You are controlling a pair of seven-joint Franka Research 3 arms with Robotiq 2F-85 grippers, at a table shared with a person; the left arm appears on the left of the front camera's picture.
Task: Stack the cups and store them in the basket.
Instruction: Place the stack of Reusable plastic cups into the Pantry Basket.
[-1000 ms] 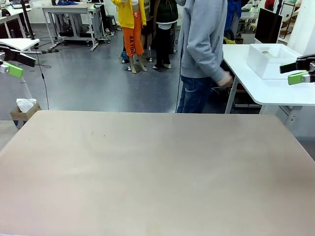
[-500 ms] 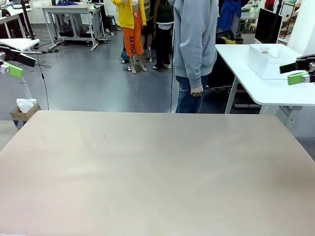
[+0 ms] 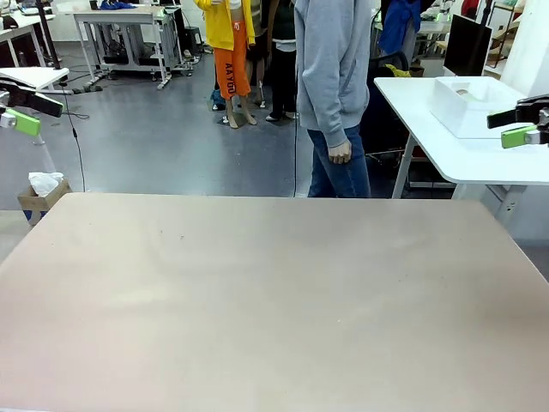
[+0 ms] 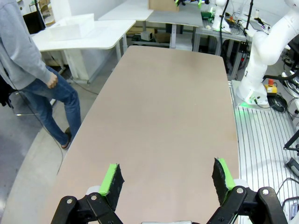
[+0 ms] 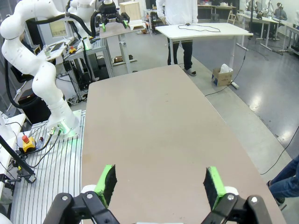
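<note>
The table (image 3: 274,300) carries nothing of the task at this moment, so how the cups will handle is a judgement from the task alone: handleless tumblers are likely light and stiff, smooth enough to slip, and prone to tip if nudged high up, so a grip across the wall below the rim, or one finger inside the mouth and one outside, seems the safest hold. A white bin (image 3: 470,103) that may be the basket sits on a white side table (image 3: 480,159) beyond the table's far right corner, with a small dark thing inside that I cannot make out; as a rigid walled bin it would be taken by its rim or a handle slot. The left gripper (image 4: 167,179) hangs high over the table's left end, looking along its length, jaws spread wide with nothing between the green pads (image 4: 112,178). The right gripper (image 5: 160,185) hangs likewise above the table's right end, jaws wide and empty. In the front view each pad tip peeks in past the table's far corners, left (image 3: 21,121) and right (image 3: 519,135). A person (image 3: 334,94) in a grey hoodie stands just beyond the table's far edge, hand (image 3: 340,153) hanging empty
</note>
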